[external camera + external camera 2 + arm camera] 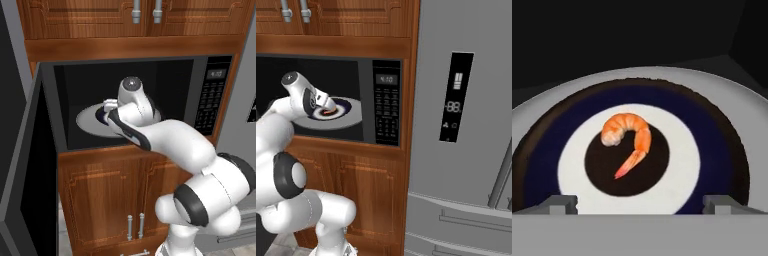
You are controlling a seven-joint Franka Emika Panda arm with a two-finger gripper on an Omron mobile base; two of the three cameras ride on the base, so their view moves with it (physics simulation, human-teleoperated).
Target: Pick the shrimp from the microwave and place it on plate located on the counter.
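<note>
The shrimp [628, 137], curled and orange, lies in the dark centre of a navy-and-white ringed dish [682, 165]. The dish rests on the grey turntable [542, 107] inside the microwave [200, 75], whose door stands open. My gripper [643, 205] is open inside the cavity, just above and short of the shrimp, with its two fingertips [562, 204] wide apart and nothing between them. In the right base view the shrimp [329, 113] shows as an orange spot just past my hand. The plate and the counter are out of view.
The open microwave door [25, 175] swings out on the left. A keypad panel [387, 107] flanks the cavity on the right, and beyond it stands a grey fridge [466, 150]. Wooden cabinets [110, 195] sit above and below the microwave.
</note>
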